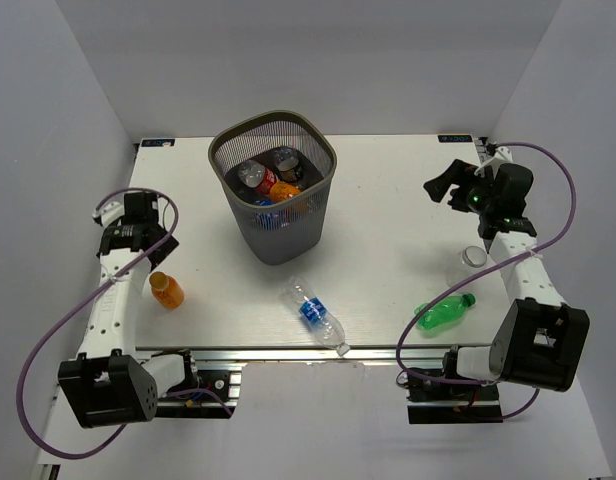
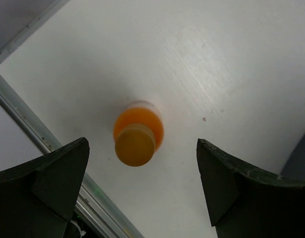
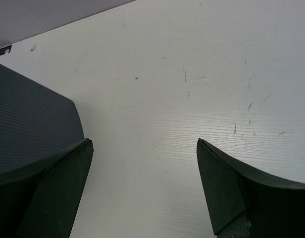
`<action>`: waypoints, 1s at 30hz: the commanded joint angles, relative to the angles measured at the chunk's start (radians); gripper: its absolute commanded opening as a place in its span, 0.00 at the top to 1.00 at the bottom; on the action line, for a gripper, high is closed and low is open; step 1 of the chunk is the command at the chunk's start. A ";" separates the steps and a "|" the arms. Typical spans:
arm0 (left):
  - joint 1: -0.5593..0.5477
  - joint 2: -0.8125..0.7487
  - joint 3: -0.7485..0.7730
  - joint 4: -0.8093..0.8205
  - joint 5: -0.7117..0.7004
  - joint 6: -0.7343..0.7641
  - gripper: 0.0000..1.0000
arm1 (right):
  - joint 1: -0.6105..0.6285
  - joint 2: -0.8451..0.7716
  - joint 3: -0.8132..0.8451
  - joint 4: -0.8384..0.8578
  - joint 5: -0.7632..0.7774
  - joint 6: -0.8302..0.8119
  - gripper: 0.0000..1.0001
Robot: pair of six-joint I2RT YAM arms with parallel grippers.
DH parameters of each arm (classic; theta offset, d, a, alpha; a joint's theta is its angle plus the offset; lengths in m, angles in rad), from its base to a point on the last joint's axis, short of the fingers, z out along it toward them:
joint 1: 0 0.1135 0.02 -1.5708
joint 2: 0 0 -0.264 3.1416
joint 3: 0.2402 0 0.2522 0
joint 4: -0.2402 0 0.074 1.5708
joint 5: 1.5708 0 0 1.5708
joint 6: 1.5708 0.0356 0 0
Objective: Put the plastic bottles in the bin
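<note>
The dark mesh bin (image 1: 274, 129) stands at the table's middle back with several bottles (image 1: 273, 180) inside. An orange bottle (image 1: 167, 290) stands upright at the left. My left gripper (image 1: 154, 247) hovers open just above and behind it. In the left wrist view its orange cap (image 2: 135, 145) shows from above, between the open gripper (image 2: 142, 142) fingers and lower than them, untouched. A clear blue-label bottle (image 1: 314, 312) lies near the front edge. A green bottle (image 1: 445, 310) lies at the right, with a clear jar-like bottle (image 1: 472, 262) behind it. My right gripper (image 1: 449, 187) is open and empty over the back right.
The right wrist view shows bare white table between the open right gripper (image 3: 142, 141) fingers, with the bin's mesh wall (image 3: 28, 119) at the left. An aluminium rail (image 2: 24, 119) edges the table beside the orange bottle. White walls enclose the back and both sides.
</note>
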 commanded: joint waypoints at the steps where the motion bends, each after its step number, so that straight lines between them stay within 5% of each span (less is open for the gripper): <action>1: 0.021 -0.036 -0.080 0.000 0.076 0.004 0.02 | -0.007 0.022 0.039 0.005 -0.006 -0.013 0.11; 23: 0.096 0.105 -0.252 0.175 0.096 -0.002 0.02 | -0.010 0.072 0.049 -0.020 -0.044 -0.048 0.11; 25: 0.102 0.111 -0.252 0.170 0.085 -0.007 0.07 | -0.009 0.082 0.055 -0.029 -0.044 -0.050 0.11; 30: 0.104 0.099 -0.251 0.170 0.094 -0.004 0.42 | -0.010 0.082 0.058 -0.032 -0.045 -0.048 0.11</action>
